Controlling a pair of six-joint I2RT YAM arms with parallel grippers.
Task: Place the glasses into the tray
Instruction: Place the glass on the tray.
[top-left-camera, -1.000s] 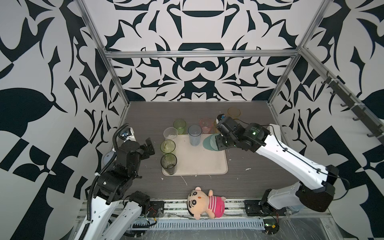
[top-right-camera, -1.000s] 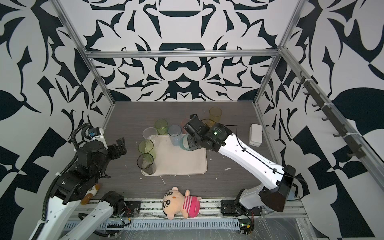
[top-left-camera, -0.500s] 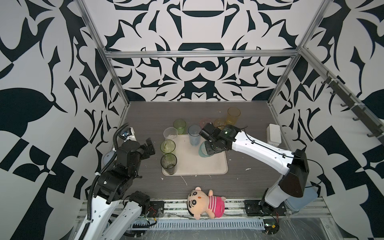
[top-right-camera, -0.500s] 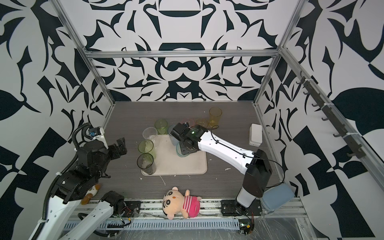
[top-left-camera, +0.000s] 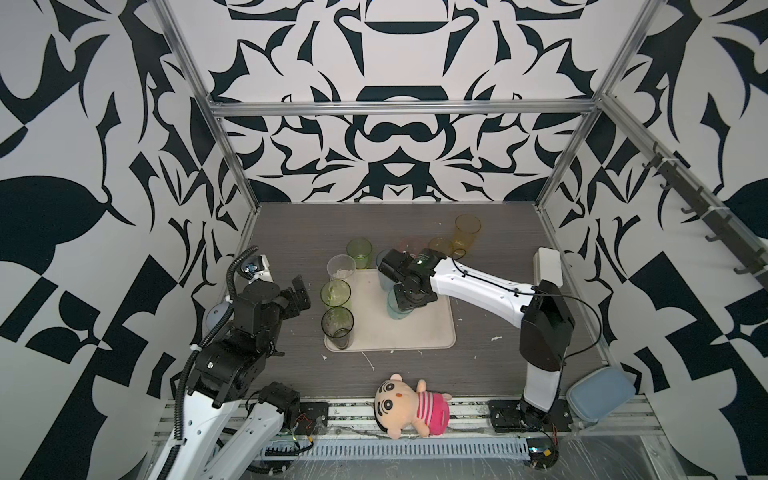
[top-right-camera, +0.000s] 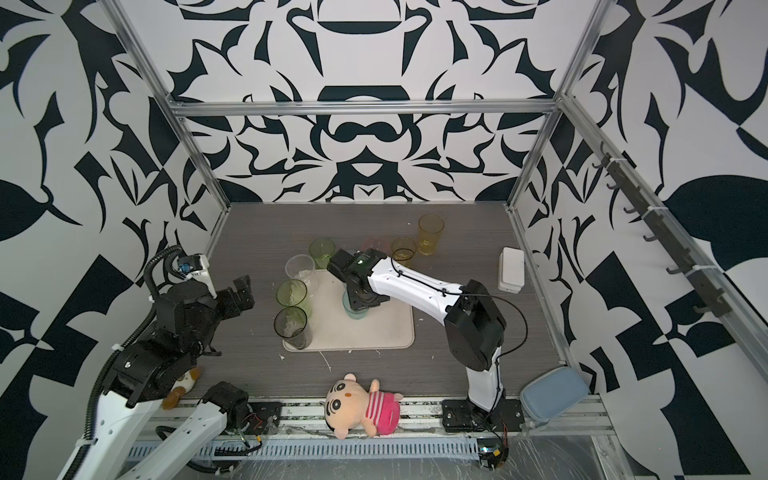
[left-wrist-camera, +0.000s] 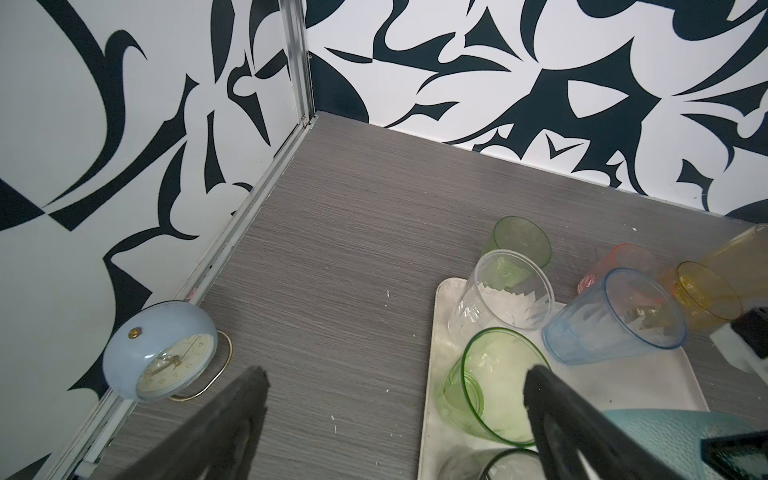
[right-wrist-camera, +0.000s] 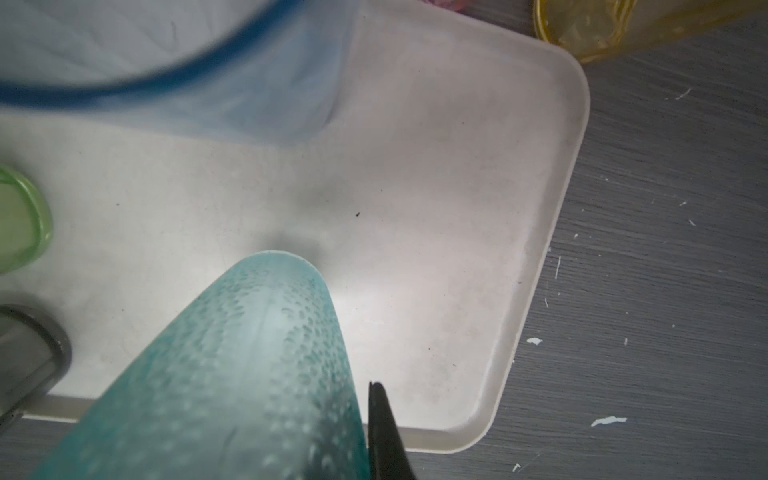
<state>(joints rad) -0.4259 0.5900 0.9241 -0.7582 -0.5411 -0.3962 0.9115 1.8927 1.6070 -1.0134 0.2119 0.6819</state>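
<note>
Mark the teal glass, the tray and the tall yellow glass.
teal glass (right-wrist-camera: 232, 374): right wrist view, on its dimpled side wall.
tray (top-left-camera: 419, 328): in a top view, on its bare floor.
tall yellow glass (top-left-camera: 466, 237): in a top view, on its side wall.

Both top views hang high at the front, staring steeply down at the table (top-left-camera: 291, 232), so they're nearly the same shot: tray (top-left-camera: 424, 328) mid-frame, doll (top-left-camera: 409, 405) low centre. Left wrist cam sits low over the table, facing a back corner (left-wrist-camera: 306, 118), clipping the tray's edge. Right wrist cam is jammed right against the tray, teal glass (right-wrist-camera: 232, 374) looming.
</note>
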